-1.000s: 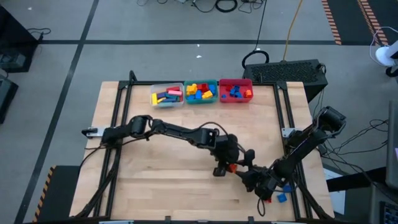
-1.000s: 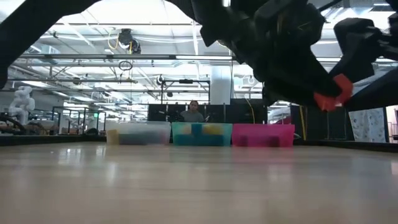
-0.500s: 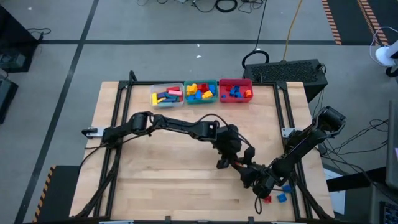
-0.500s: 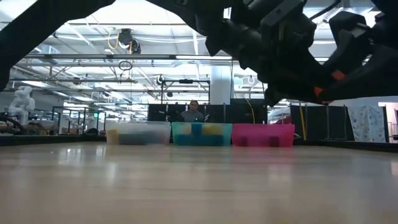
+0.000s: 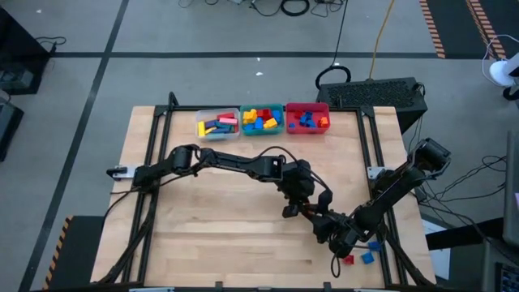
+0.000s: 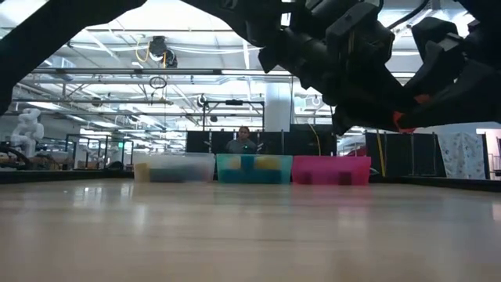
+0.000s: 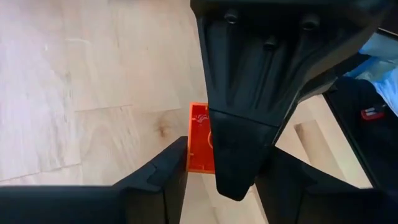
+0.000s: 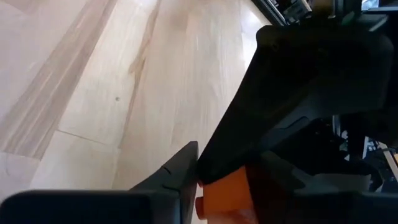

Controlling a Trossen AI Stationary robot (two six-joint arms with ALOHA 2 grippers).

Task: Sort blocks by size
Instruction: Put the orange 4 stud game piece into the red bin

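Item 1: orange brick (image 7: 200, 138), held above the tabletop (image 5: 211, 235) at about 4 o'clock from the tabletop's centre. Hollow underside visible in the left wrist view; a stud visible in the right wrist view. No readable writing on it.

Item 2: left hand (image 5: 293, 209), reaching in from 9 o'clock. The brick sits between its fingers (image 7: 168, 171); whether they press on it, cannot tell.

Item 3: right hand (image 5: 318, 221), reaching in from 4 o'clock, meeting the left hand nose to nose. The same orange brick sits between its fingers; a firm grip cannot be confirmed.

Item 4: clear bin (image 5: 217, 123), at 11 o'clock on the tabletop's far edge, holding long bars in red, yellow, blue and pink.

Item 5: teal bin (image 5: 262, 119), just beside the clear bin, holding yellow, blue and red bricks.

Item 6: red bin (image 5: 307, 118), just beside the teal bin, holding small blue and orange pieces.

Item 7: loose blocks near the 4 o'clock corner: two blue blocks (image 5: 370, 251) and a red block (image 5: 348, 259).

Labels and brands: none legible in any view.
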